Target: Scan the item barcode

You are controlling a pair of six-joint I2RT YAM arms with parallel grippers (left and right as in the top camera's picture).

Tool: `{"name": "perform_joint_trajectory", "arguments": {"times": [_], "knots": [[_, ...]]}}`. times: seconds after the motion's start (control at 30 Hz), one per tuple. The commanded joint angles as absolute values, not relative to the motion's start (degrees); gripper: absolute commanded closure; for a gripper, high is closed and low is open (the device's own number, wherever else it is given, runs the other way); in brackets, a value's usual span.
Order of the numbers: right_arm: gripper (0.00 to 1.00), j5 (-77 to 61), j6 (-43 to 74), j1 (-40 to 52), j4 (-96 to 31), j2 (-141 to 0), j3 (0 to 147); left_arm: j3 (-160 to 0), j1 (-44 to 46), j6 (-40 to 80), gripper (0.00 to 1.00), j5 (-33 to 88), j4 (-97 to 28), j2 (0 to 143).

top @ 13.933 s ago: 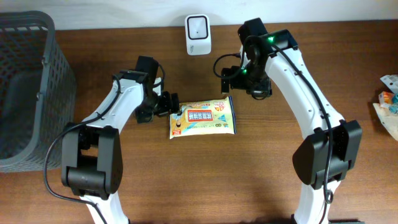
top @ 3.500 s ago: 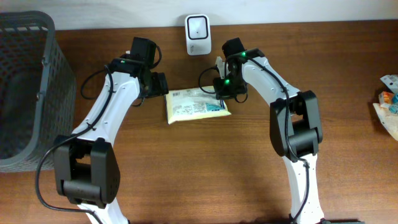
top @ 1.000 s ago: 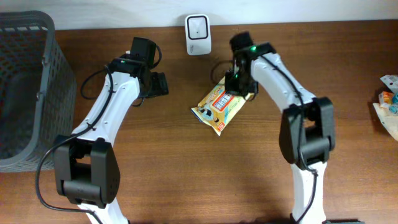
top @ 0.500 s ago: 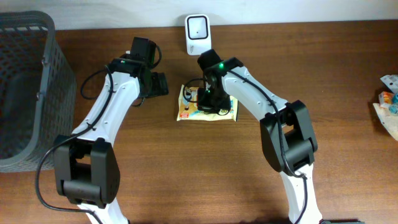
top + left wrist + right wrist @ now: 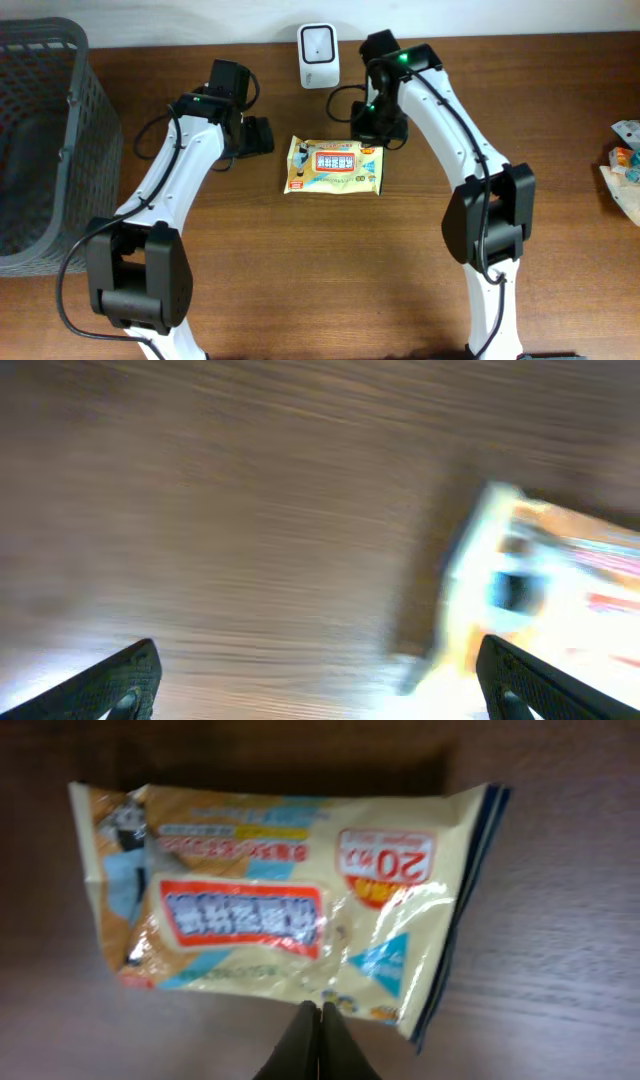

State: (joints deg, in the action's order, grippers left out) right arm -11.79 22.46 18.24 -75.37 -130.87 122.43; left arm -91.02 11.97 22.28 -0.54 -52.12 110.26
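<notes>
The item, a yellow packet [image 5: 333, 166] with a red label, lies flat on the wooden table with its printed face up. No barcode shows on this face. The white scanner [image 5: 319, 42] stands at the table's back edge, just behind the packet. My right gripper [image 5: 376, 138] is shut and holds nothing; it hovers at the packet's far right corner. In the right wrist view its closed tips [image 5: 320, 1017] stop just short of the packet [image 5: 285, 905]. My left gripper [image 5: 264, 135] hangs wide open to the packet's left. The left wrist view is blurred, with the packet [image 5: 560, 590] beside one finger [image 5: 520, 680].
A dark mesh basket [image 5: 40, 150] fills the table's left end. More wrapped goods [image 5: 625, 170] lie at the right edge. Bare wood [image 5: 330, 280] stretches in front of the packet.
The packet went from diagonal under the right gripper to level and a little further left. The right arm swept over it, then drew back to its far right corner. The left arm rose and shifted a little sideways.
</notes>
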Motion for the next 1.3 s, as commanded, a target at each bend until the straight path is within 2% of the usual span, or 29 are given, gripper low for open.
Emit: {"name": "perform_joint_trajectory", "arguments": {"times": [0.0,0.03,0.07,0.1,0.13,0.17,0.23,0.27,0.47,0.57,0.67,0.8,1.0,1.17,1.2,1.23,1.27], "knots": [[0.96,-9.56,21.19,17.93,-73.63,-130.89,118.58,-90.89,13.08,21.78,0.01,20.62,-49.65,110.15],[0.96,-10.0,21.21,17.43,-72.97,-130.89,117.49,-90.89,14.22,21.76,0.01,19.75,-49.15,110.39],[0.96,-10.55,21.19,16.86,-72.53,-130.89,116.71,-90.89,15.11,21.74,0.11,18.85,-48.69,110.69],[0.96,-11.27,21.19,16.34,-72.27,-130.89,116.11,-90.89,16.32,21.76,0.49,17.78,-48.01,111.18],[0.96,-11.97,21.17,15.94,-72.07,-130.89,115.66,-90.89,17.34,21.76,0.64,17.56,-47.16,111.72],[0.96,-13.21,21.15,15.55,-71.85,-130.89,115.11,-90.89,18.35,21.76,0.78,17.56,-46.22,112.42],[0.96,-16.19,19.31,14.92,-71.5,-130.89,114.45,-90.89,20.43,21.76,0.97,15.99,-43.53,114.37],[0.96,-17.3,18.06,14.83,-71.44,-130.89,114.21,-90.89,21.06,21.78,1.0,14.61,-42.13,115.7],[0.96,-18.96,17.41,15.0,-67.77,-130.89,111.15,-90.89,21.23,21.8,1.0,21.54,-36.75,122.08],[0.96,-19.51,18.02,14.96,-64.45,-130.89,106.48,-90.89,21.21,21.8,1.0,21.19,-36.49,125.78],[0.96,-18.9,18.04,14.96,-61.08,-130.89,102.1,-90.89,20.64,21.8,1.0,16.73,-36.86,128.53],[0.96,-9.8,18.94,14.92,-61.08,-130.87,99.66,-90.98,18.9,21.8,1.0,6.04,-40.93,128.97],[0.96,-4.84,18.87,14.9,-66.0,-130.32,105.27,-96.51,14.96,21.78,1.0,0.45,-49.04,126.28],[0.96,-3.95,17.98,14.9,-74.96,-130.23,118.28,-102.02,13.85,21.76,1.0,1.28,-53.74,121.8],[0.95,-3.97,17.76,14.9,-76.16,-130.23,120.36,-102.06,13.98,21.76,1.0,2.52,-53.74,120.77],[0.89,-3.97,17.76,14.9,-76.95,-130.23,121.78,-102.06,14.17,21.76,1.0,3.9,-53.93,120.07],[0.74,-3.97,17.76,14.92,-77.12,-130.23,122.3,-102.06,14.26,21.76,1.0,4.23,-54.19,119.92]]}}
